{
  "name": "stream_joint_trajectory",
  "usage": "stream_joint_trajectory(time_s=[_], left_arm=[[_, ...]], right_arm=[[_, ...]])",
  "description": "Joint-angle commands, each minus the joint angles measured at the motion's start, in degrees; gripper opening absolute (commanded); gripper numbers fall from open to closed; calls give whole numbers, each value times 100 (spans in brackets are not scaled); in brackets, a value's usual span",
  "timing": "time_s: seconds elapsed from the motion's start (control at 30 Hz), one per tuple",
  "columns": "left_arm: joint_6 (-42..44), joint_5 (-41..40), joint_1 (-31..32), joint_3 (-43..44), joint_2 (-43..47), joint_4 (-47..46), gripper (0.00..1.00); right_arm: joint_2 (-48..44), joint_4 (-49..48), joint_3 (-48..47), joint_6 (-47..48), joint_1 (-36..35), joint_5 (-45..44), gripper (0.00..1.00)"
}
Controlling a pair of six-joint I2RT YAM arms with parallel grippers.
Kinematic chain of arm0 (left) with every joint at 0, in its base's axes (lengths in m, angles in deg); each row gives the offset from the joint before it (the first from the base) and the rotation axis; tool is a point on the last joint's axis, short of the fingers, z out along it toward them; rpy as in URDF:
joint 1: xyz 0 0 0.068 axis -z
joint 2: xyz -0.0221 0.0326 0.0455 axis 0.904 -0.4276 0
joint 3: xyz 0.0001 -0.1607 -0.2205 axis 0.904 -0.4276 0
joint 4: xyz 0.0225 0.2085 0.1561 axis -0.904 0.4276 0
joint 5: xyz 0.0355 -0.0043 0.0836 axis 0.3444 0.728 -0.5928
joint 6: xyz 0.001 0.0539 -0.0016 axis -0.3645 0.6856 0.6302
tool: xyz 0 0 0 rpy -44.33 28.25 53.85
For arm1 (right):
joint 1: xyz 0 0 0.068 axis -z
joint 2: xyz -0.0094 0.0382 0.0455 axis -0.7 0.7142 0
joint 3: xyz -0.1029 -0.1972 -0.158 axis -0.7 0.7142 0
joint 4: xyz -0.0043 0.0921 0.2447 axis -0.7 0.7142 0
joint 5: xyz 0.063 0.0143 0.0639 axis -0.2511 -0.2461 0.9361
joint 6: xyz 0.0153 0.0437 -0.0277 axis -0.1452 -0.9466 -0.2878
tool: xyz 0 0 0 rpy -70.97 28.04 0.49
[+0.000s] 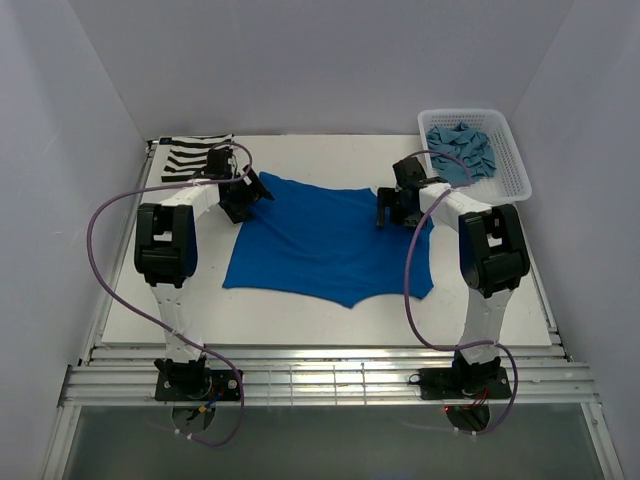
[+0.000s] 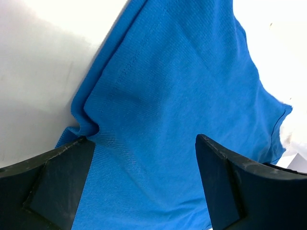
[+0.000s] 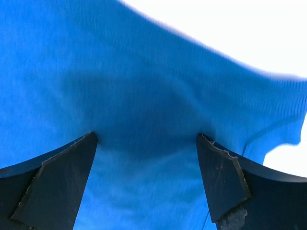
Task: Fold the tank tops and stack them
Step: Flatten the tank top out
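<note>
Blue cloth fills both of my wrist views: the royal blue tank top lies spread out in the middle of the white table, mostly flat, with its near edge curving toward the arm bases.

My left gripper is down at the top's far-left corner. In the left wrist view its jaws stand wide apart, and the blue fabric runs across the whole gap between them. Nothing is pinched. A small pucker in the cloth sits right at the tip of one of the black fingers, next to the hemmed edge where the table shows white. I cannot tell whether the tips press on the cloth or sit just above it.

My right gripper is at the far-right corner of the same top. Its jaws are also spread wide, with blue fabric beneath and between them and a shadow on the cloth in the gap. One finger shows a chipped, worn tip. It clamps nothing; contact with the cloth is again unclear.

The black-and-white striped tank top lies at the table's far-left corner, just beyond the left arm. The teal-blue tank top is crumpled inside the white lattice basket at the far-right corner, apart from both grippers.
</note>
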Motion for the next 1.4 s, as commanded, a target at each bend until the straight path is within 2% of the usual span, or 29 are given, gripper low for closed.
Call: stream_joint_trajectory(time_s=[0.0, 0.37, 0.5, 0.6, 0.67, 0.8, 0.93, 1.17, 1.37], left_arm=[[208, -424, 15, 238, -645, 413, 98], [111, -1004, -3, 336, -5, 950, 98], [129, -1153, -3, 537, 328, 1308, 98], [33, -1539, -3, 433, 951, 1642, 98], [-257, -1977, -11, 29, 1356, 1906, 98], [-714, -2479, -20, -1068, 2759, 2460, 98], [-987, -2604, -143, -2306, 3746, 2707, 98], [-1198, -2393, -240, -3355, 4152, 2699, 98], [-1400, -2208, -231, -3812, 4223, 2426, 98]], right_arm=[[260, 21, -558, 140, 42, -268, 90], [876, -49, -1542, 623, 192, 49, 90], [465, 196, -1754, 930, 96, 418, 90], [-281, 197, -1318, 1264, -317, 190, 90], [-713, 127, -912, 1353, -685, 163, 90], [-1986, -145, 326, 1388, -1476, -39, 90], [-2726, -356, 1416, 1327, -2556, -205, 90], [-2851, -444, 1919, 1046, -3499, -320, 90], [-2684, -409, 2008, 958, -3579, -469, 90]])
